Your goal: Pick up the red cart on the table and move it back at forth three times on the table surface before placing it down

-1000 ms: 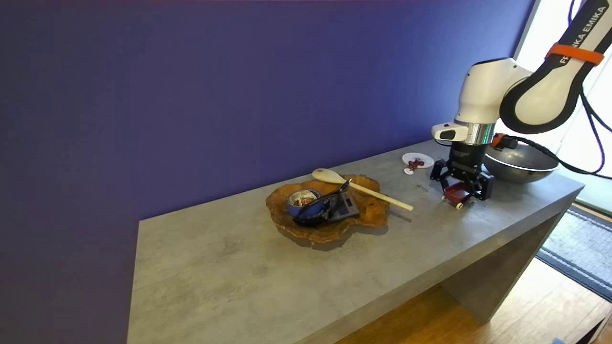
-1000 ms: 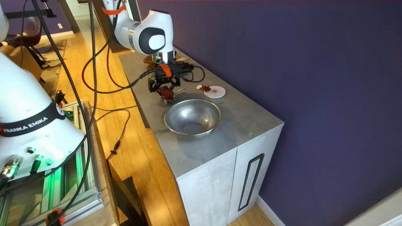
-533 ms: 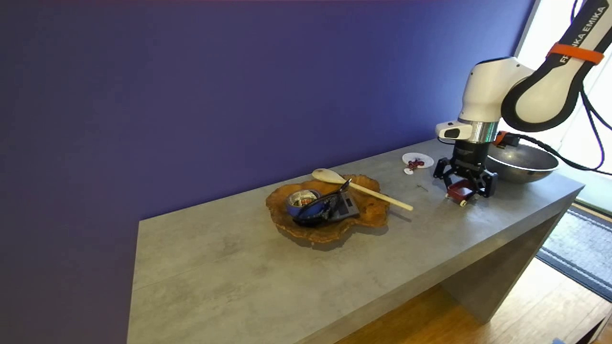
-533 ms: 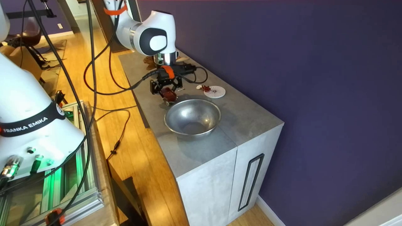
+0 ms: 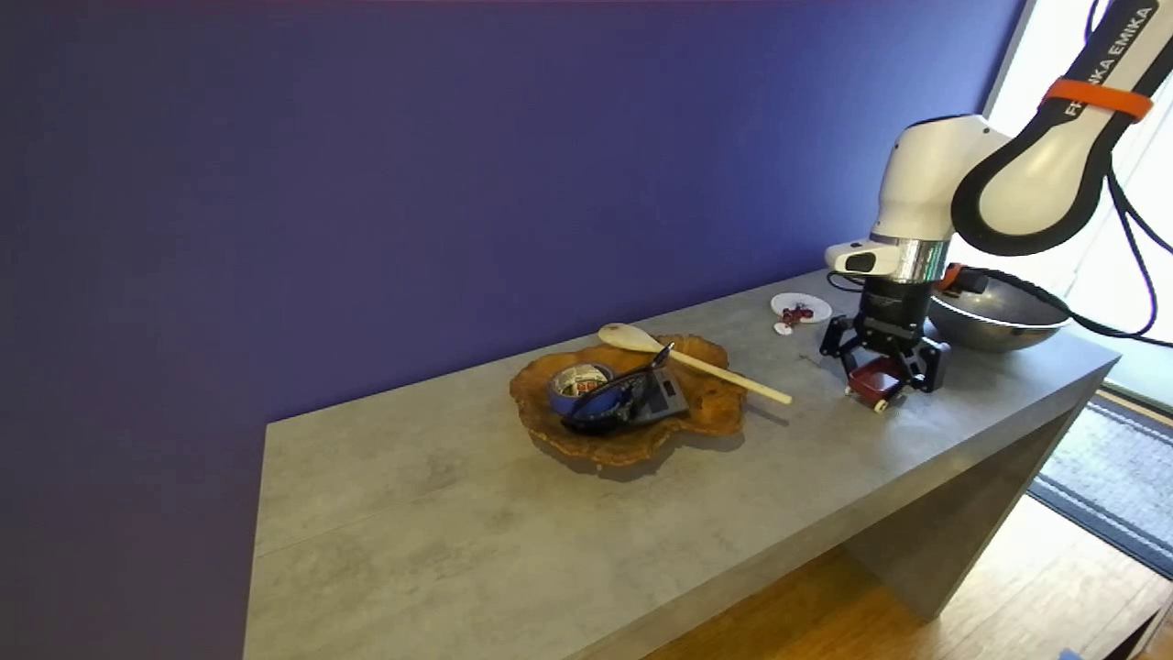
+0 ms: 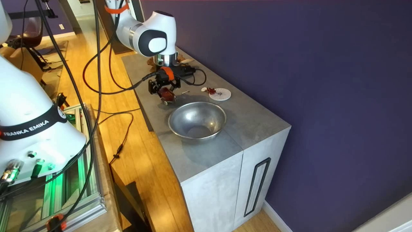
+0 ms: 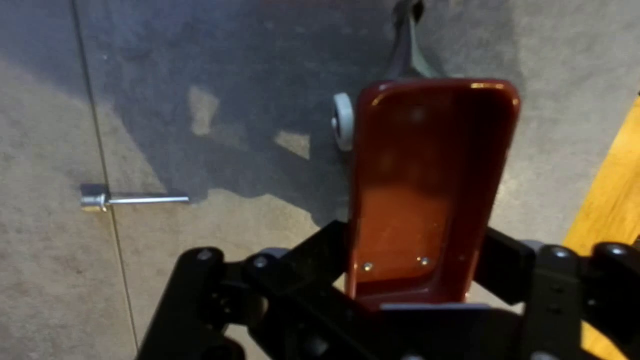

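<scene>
The red cart [image 5: 877, 378], a small boxy toy with pale wheels, is between the fingers of my gripper [image 5: 882, 362] near the right end of the grey table [image 5: 412, 522]. In an exterior view the cart [image 6: 167, 94] hangs under the gripper [image 6: 164, 90] beside the bowl. In the wrist view the cart [image 7: 430, 175] shows its open red tub, one pale wheel and a dark handle piece at its far end. The black gripper fingers [image 7: 415, 262] press on both its long sides. The cart is low over the tabletop; I cannot tell whether its wheels touch it.
A metal bowl [image 6: 198, 120] stands close to the cart. A white dish [image 5: 800, 302] with red bits lies near the wall. A small metal pin [image 7: 145, 200] lies on the table. A wooden tray [image 5: 715, 417] holds blue tape, a calculator and a wooden spoon [image 5: 632, 337].
The gripper and the held cart first shifted slightly toward the bowl, then came back away from it, a little past the earlier spot. The other objects have not moved.
</scene>
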